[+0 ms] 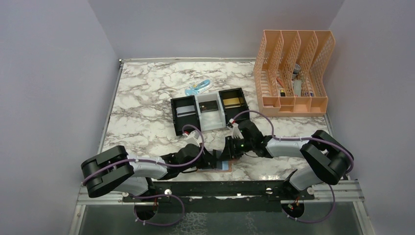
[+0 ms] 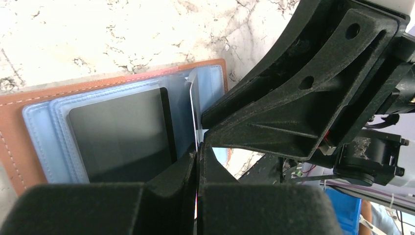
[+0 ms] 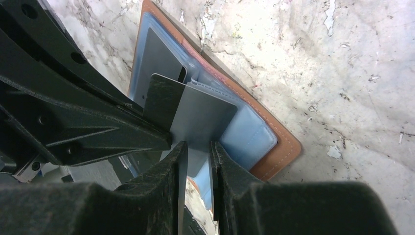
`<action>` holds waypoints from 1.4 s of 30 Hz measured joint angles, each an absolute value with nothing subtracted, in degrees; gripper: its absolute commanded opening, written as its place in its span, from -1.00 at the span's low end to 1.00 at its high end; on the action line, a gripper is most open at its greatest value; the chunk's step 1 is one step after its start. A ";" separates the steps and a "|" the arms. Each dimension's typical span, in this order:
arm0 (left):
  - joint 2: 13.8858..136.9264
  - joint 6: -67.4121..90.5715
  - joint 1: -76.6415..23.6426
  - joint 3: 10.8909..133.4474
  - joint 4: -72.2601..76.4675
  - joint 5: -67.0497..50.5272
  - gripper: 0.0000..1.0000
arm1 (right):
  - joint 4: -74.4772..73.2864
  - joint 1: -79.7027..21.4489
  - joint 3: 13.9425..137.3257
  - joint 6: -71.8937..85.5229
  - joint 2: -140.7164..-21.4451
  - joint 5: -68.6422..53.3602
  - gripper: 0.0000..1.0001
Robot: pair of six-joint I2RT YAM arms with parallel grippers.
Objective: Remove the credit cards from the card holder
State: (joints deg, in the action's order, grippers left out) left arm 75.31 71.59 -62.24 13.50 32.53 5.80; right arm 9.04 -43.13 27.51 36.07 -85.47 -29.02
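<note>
**Silvery card half out of card holder**

Left gripper (image 2: 197, 161) clenched on edge of silvery card (image 3: 203, 117), which stands partly drawn from card holder (image 3: 284, 152). Right gripper (image 3: 198, 156) jaws slightly apart at card's lower edge; grip unclear. Card holder lies open, mid near edge of table (image 1: 147, 98). Dark card (image 2: 120, 137) sits pocketed. Next, likely: draw silvery card clear with card holder pinned.

three-compartment tray (image 1: 173, 117) mid-table; peach file rack (image 1: 274, 54) far right; blue item (image 1: 198, 88) behind tray

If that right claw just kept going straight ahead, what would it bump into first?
Most likely the silvery card pinched by the left gripper, then the card holder; depth is unclear.
</note>
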 measured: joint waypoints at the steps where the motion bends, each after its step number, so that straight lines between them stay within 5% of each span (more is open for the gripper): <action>1: 75.00 71.70 -62.24 13.26 32.56 5.82 -1.00 | 9.02 -43.13 27.51 36.14 -85.43 -28.84 -0.51; 34: 70.30 72.31 -62.28 10.96 32.93 6.66 -1.00 | 6.15 -43.51 27.99 32.91 -82.67 -27.33 -0.44; 42: 60.88 68.77 -61.65 9.39 29.26 8.40 -1.00 | 6.63 -43.48 24.88 34.79 -72.62 -22.76 0.09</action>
State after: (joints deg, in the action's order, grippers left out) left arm 60.88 68.77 -61.65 9.39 29.26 8.40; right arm 6.63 -43.48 24.88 34.79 -72.62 -22.76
